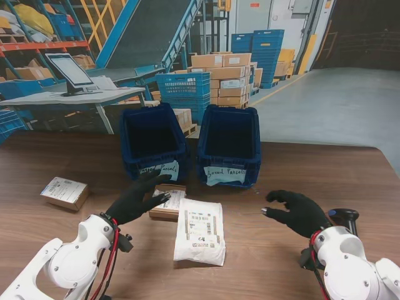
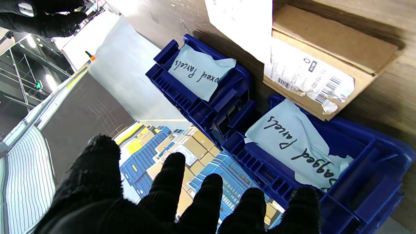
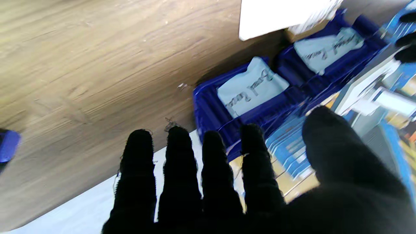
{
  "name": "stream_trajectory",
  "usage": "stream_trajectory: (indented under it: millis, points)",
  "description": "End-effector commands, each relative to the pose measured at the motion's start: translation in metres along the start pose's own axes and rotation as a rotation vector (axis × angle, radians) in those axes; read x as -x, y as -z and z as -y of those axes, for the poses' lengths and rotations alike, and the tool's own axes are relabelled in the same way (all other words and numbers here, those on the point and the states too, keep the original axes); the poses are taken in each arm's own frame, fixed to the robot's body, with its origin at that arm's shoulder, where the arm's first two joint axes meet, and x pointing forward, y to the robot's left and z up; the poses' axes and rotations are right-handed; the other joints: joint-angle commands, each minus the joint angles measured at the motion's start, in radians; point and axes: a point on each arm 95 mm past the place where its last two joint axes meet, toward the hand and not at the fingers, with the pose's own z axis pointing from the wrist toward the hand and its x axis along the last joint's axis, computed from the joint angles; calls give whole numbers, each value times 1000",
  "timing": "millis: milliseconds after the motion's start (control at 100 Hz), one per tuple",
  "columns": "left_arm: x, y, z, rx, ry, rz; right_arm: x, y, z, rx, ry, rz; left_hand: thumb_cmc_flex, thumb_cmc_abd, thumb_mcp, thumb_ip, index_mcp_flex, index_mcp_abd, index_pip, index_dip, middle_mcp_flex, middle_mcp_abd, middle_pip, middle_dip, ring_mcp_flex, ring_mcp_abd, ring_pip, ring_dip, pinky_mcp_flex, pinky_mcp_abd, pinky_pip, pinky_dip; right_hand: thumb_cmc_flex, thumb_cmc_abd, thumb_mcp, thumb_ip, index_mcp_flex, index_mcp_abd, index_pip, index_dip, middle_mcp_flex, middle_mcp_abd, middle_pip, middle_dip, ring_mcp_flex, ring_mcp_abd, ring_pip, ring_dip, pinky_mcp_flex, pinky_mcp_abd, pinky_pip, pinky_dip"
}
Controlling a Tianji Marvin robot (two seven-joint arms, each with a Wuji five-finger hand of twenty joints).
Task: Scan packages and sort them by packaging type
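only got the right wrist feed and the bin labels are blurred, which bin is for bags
Observer: The left bin is labelled Bagged Parcels; the right bin reads Boxed Parcels.
Operator: any parcels i can't see
Observer: A small cardboard box lies alone at the table's far left.
Operator: where's the scanner
Observer: What looks like a black handheld scanner lies just right of the open right robot hand.
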Motion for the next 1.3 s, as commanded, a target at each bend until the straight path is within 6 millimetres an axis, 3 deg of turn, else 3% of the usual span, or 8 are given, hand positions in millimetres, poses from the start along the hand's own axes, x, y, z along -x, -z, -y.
stream_trajectory:
  millis: [0, 390, 780, 1290]
  points:
    - [-6, -1, -6, 23, 11, -16, 6, 4, 7, 0, -8, 31, 26, 43, -36, 11, -1, 0, 4, 13, 4, -2, -15, 6, 16, 17, 1, 11, -2, 14, 21, 10, -34, 36, -18, 23, -32, 13, -24, -13, -25, 21, -28, -28, -29, 11, -23, -32, -22, -4, -31, -21]
    - [-15, -4, -16, 63, 11, -40, 45, 27, 3, 79, -85, 255, 27, 43, -36, 11, -2, 1, 4, 13, 2, -4, -16, 6, 16, 18, 0, 12, -2, 12, 21, 11, -73, 51, -14, 18, -89, 65, -74, -34, -47, 38, -30, -37, -67, 28, -27, -51, -51, 8, -51, -43]
    - [-23, -13, -28, 99, 17, -59, 83, 52, -16, 129, -99, 435, 28, 44, -36, 11, -4, 1, 3, 13, 0, -4, -16, 6, 15, 16, 0, 12, -4, 11, 20, 11, -74, 46, -7, 16, -134, 107, -118, -48, -66, 43, -16, -29, -66, 30, -19, -52, -57, 12, -45, -44]
    - [-24, -17, -34, 122, 23, -60, 124, 65, -30, 111, -103, 569, 30, 44, -36, 10, -5, 2, 3, 13, -1, -3, -16, 7, 13, 16, 0, 12, -5, 10, 20, 12, -74, 40, -5, 16, -120, 103, -126, -48, -70, 45, -12, -30, -76, 36, -20, -53, -63, 16, -46, -45]
